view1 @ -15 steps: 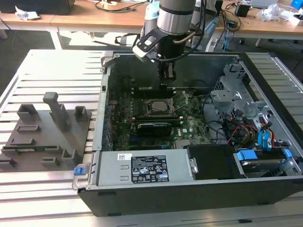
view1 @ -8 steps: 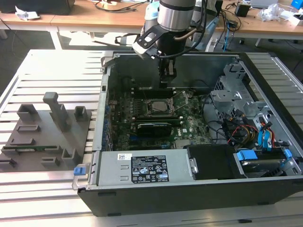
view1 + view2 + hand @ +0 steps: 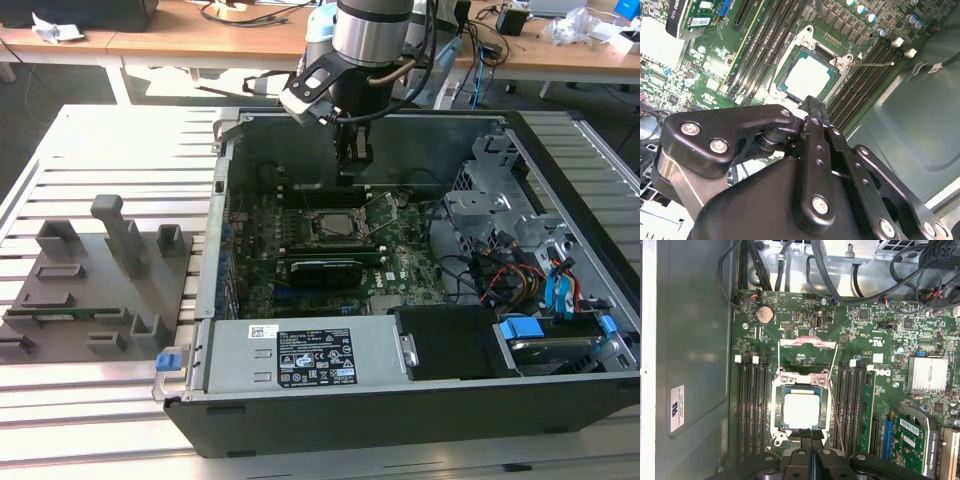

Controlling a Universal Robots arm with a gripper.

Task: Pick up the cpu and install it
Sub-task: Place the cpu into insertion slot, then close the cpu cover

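The cpu (image 3: 801, 409) lies flat in the socket frame (image 3: 781, 381) on the motherboard (image 3: 790, 315), with the edge nearest the fingers below their tips; they do not touch it. The gripper (image 3: 810, 434) hangs over that edge, its fingers (image 3: 812, 106) pressed together with nothing between them. Beyond the cpu from the fingertips, the socket's metal load plate (image 3: 807, 342) stands folded open, and memory slots (image 3: 750, 410) flank both sides.

The small flat silvery square cpu (image 3: 801, 410) lies in the square metal socket frame (image 3: 780, 412). Long black memory slots (image 3: 750, 410) flank that frame.
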